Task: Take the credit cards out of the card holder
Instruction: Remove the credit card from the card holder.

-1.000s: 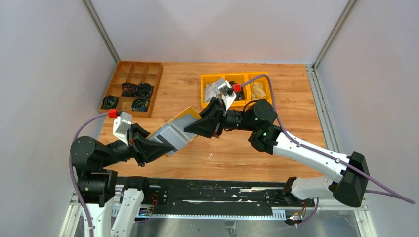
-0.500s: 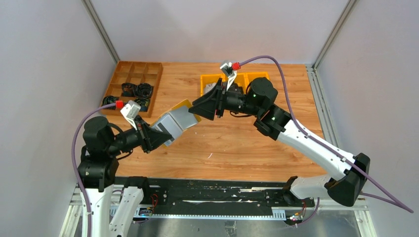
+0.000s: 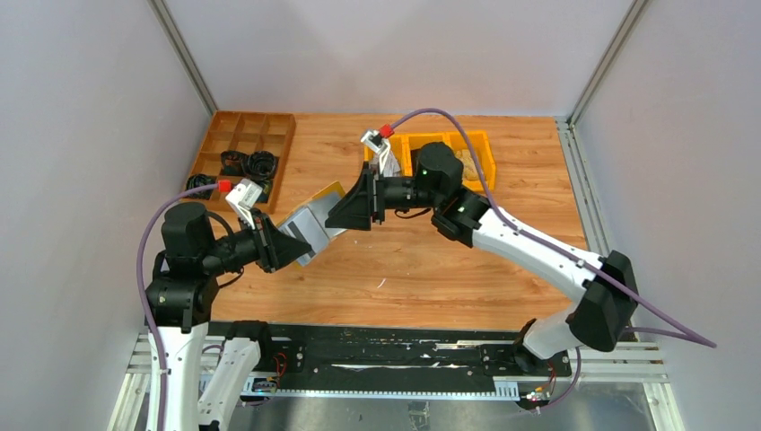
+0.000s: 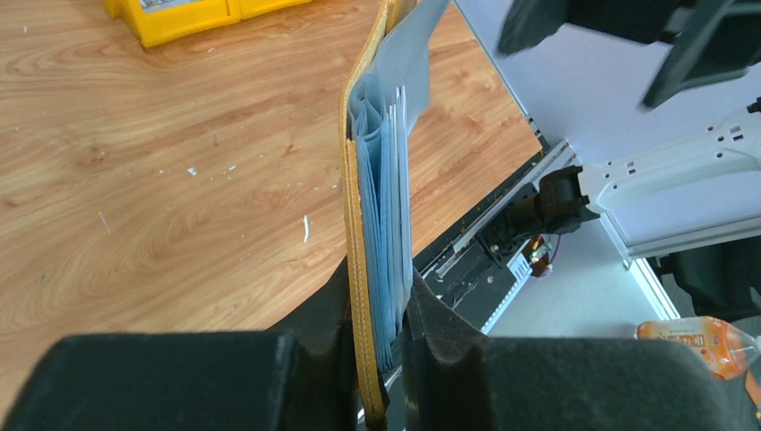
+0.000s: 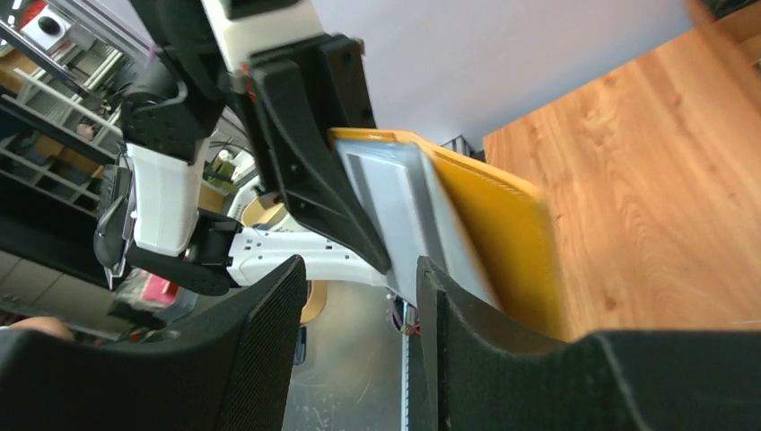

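The card holder (image 3: pixel 312 223) is a mustard-yellow, leather-look wallet with stitched-looking edges and a smooth grey-blue lining. It is clamped at one end between the left gripper (image 3: pixel 285 244) jaws and held up off the wooden surface (image 3: pixel 404 269). Its long axis runs straight out from those jaws toward the right gripper (image 3: pixel 335 219), with the grey inner face turned up and the yellow flap at the far end.

From the left wrist the card holder (image 4: pixel 351 224) is seen edge-on. The yellow skin lies against one black finger, and a tight stack of thin, pale sleeves lies against the other. The credit cards (image 4: pixel 396 171) show only as fine, light edges in that stack, hard to tell from the sleeves.

The right gripper (image 5: pixel 359 269) jaws stand apart and grip nothing. Their fingers (image 5: pixel 242 359) are matte black with a fine grid texture. The wallet's free end (image 5: pixel 502 224) lies just beyond and beside one of them; contact cannot be judged.

Beyond the left jaws sits a brown wooden tray (image 3: pixel 215 144) of square compartments, with black coiled pieces (image 3: pixel 260 163) in some. Behind the right jaws are glossy yellow plastic bins (image 3: pixel 489 154), one holding tan pieces (image 3: pixel 467 162).
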Controlling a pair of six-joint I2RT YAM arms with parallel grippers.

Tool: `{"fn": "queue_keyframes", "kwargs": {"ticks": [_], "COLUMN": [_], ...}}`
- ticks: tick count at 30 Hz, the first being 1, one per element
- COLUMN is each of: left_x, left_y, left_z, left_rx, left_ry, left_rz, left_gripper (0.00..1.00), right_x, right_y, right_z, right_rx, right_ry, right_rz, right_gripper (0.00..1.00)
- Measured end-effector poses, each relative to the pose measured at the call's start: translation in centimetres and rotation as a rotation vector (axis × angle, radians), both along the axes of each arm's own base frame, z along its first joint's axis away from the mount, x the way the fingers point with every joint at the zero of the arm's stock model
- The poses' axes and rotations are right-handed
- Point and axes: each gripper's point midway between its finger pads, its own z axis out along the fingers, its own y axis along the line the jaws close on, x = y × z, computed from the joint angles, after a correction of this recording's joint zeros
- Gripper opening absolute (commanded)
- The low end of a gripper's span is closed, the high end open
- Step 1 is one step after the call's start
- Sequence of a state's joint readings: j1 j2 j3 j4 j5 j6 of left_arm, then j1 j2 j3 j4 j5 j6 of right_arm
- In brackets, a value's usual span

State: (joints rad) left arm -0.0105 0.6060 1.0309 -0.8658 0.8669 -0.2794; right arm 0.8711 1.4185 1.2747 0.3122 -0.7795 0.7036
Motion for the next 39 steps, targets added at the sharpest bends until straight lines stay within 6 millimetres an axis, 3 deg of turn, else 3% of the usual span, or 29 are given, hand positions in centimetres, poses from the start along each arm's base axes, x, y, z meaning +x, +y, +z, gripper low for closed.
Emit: {"fn": "queue_keyframes", "kwargs": {"ticks": [6, 13, 18, 21, 25, 28, 33, 36, 39], "left_x": [-0.6, -1.7, -2.4, -2.9, -3.1, -3.3, -3.9, -4.0, -4.1], "left_y": [-0.6, -1.4, -1.8, -2.0, -2.2, -2.2, -2.4, -2.4, -2.4], "left_z": [1.0, 1.9, 2.5, 2.9, 3.1, 3.0, 3.3, 3.3, 3.3], "left_rx": [-0.027, -0.064, -0.09, -0.106, -0.118, -0.123, -0.136, -0.134, -0.134], "left_ry": [-0.004, -0.003, -0.002, 0.001, 0.008, 0.021, 0.025, 0.023, 0.022], "left_rz": [-0.056, -0.133, -0.177, -0.202, -0.219, -0.225, -0.256, -0.259, -0.26], "left_gripper": [0.13, 0.22, 0.38, 0.4, 0.36, 0.33, 0.21, 0.12, 0.09], "right_x": [-0.3, -1.5, -2.0, -2.2, -2.0, -2.1, -2.6, -3.0, -3.4], "right_y": [1.5, 1.2, 1.1, 1.4, 2.0, 2.1, 1.6, 0.9, 0.4], "right_z": [-3.4, -2.9, -2.4, -2.3, -2.7, -3.0, -2.5, -1.9, -1.4], "right_rx": [-0.05, -0.005, 0.03, 0.048, 0.065, 0.088, 0.143, 0.187, 0.219], "right_ry": [0.097, 0.11, 0.121, 0.132, 0.172, 0.211, 0.258, 0.268, 0.262], "right_rz": [0.089, 0.163, 0.188, 0.2, 0.212, 0.223, 0.253, 0.276, 0.292], "right_gripper": [0.49, 0.4, 0.3, 0.24, 0.15, 0.13, 0.26, 0.28, 0.28]}}
